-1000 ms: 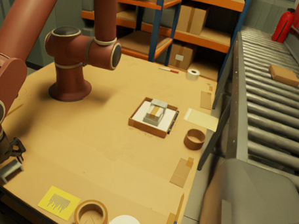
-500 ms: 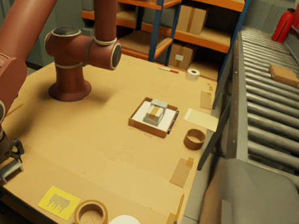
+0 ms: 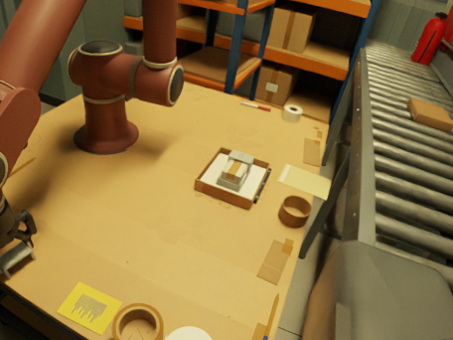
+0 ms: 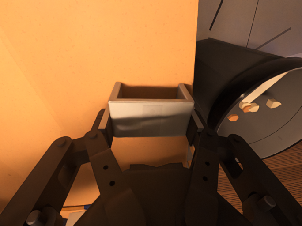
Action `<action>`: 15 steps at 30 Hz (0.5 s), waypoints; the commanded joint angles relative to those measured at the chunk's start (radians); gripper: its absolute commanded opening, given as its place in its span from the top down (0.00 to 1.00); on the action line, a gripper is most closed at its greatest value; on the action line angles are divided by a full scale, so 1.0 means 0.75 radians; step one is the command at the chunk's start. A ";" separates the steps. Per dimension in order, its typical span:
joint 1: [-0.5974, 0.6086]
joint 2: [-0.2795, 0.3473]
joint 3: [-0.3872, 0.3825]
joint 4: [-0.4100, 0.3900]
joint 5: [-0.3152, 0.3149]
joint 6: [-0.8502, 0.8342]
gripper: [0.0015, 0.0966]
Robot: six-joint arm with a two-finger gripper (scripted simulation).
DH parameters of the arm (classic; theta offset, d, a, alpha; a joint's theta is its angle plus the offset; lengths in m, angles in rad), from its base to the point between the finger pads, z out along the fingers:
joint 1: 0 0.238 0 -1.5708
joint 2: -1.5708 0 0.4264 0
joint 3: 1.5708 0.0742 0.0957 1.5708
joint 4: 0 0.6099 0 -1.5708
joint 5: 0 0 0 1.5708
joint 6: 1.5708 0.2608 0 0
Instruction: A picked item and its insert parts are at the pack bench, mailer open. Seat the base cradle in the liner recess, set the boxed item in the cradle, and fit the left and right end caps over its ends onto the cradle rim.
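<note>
Partly cut off at the bench's left edge, a grey end cap point(image 3: 15, 257) sits in my gripper point(image 3: 17, 248), which has closed on it. In the wrist camera the end cap point(image 4: 151, 114) is a grey U-shaped piece, its open side facing away, between my gripper's point(image 4: 151, 126) fingers. At the bench's middle the open mailer point(image 3: 232, 177) holds a white liner. The grey cradle point(image 3: 233, 174) sits in the liner with the brown boxed item point(image 3: 235, 170) in it. A grey end cap point(image 3: 241, 159) covers the item's far end.
The bench's left edge runs right beside my gripper, with a dark round bin point(image 4: 246, 97) below it. A yellow card point(image 3: 89, 307) and a tape roll point(image 3: 138, 322) lie at the near edge. Another roll point(image 3: 295, 211) sits right of the mailer. A roller conveyor point(image 3: 412, 164) runs along the right.
</note>
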 commanded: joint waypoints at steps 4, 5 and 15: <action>0.000 -0.001 -0.001 0.000 0.000 0.000 0.78; 0.000 -0.001 -0.001 0.000 0.000 0.000 0.80; 0.000 -0.001 -0.001 0.000 0.000 0.000 0.93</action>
